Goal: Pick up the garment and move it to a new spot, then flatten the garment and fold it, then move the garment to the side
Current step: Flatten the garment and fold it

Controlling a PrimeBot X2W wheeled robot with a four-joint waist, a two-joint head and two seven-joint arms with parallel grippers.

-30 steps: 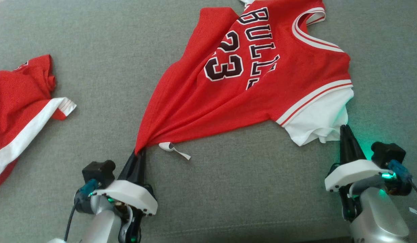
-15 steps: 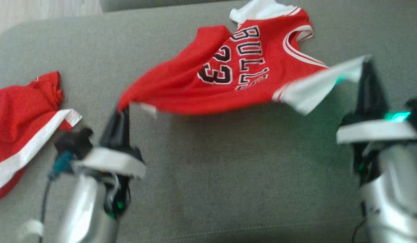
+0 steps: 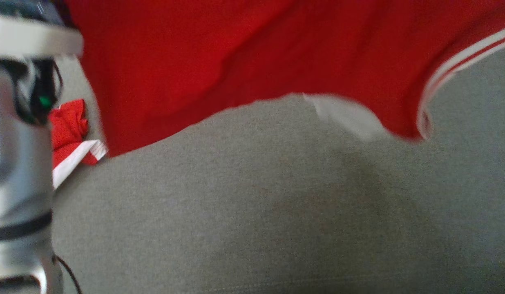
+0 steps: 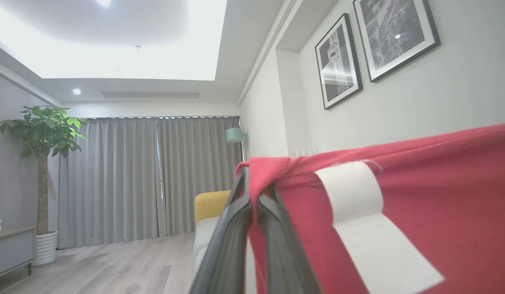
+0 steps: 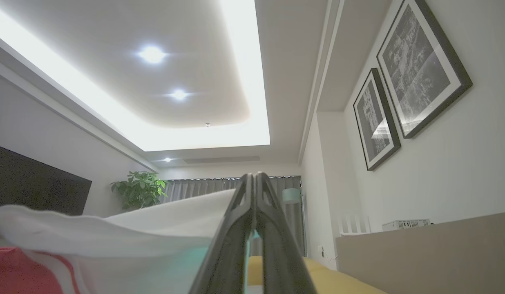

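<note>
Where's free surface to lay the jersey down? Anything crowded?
Free: the wide grey fabric surface under the held-up jersey, from the left forearm across to the head view's right edge and down to its bottom edge. Crowded: far left, where a second red-and-white garment lies beside that forearm.

The left forearm (image 3: 19, 183) is a smooth silver-grey tube, blurred, ringed low down by a dark band (image 3: 19, 229); above it sits a flat white plate (image 3: 32, 38) with a rounded edge; under the plate the housing is black, with a small green light (image 3: 44, 101); a thin black cable (image 3: 66, 271) curls beside its base. The left gripper (image 4: 254, 183) has two long dark grey fingers tapering to narrow tips; the right gripper (image 5: 252, 176) looks alike, with a teal glow low between its fingers.
</note>
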